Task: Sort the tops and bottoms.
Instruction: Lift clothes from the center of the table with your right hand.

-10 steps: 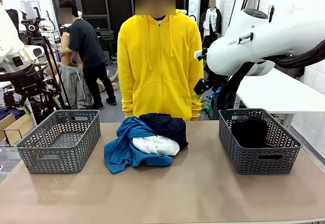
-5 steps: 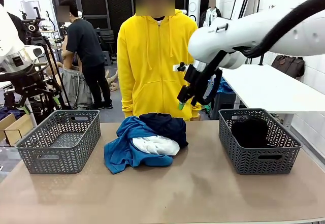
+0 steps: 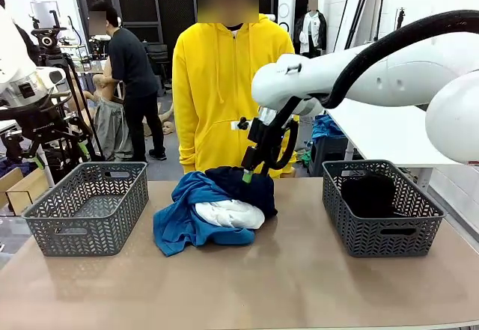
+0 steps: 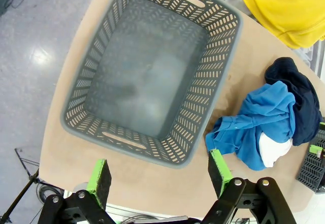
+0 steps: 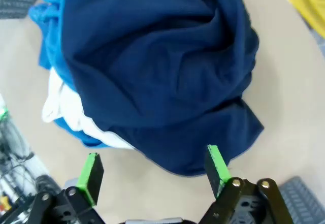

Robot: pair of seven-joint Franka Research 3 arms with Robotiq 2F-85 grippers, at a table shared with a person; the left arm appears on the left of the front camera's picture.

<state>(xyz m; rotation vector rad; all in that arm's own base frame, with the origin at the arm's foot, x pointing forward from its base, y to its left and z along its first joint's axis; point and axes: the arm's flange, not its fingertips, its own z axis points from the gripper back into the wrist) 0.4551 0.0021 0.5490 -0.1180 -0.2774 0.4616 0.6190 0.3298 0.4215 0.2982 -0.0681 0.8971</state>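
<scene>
Navy garment [image 5: 152, 66] crowns the heap at the middle of the table [image 3: 299, 270]. The right gripper [image 3: 249, 171] hangs just over it, jaws spread wide and grasping nothing. In the right wrist view the navy folds lie between and beyond the green pads [image 5: 92, 172]; whether the tips touch the cloth I cannot tell. Beneath it lie the bright blue garment [image 3: 179, 221], spilling toward the robot's left, and the white garment [image 3: 232, 212] at the front. The black garment [image 3: 369, 195] sits in the right basket [image 3: 385, 236]. The left gripper [image 4: 158, 176], jaws likewise wide and holding nothing, hangs above the left basket [image 4: 76, 92], well apart from the heap.
</scene>
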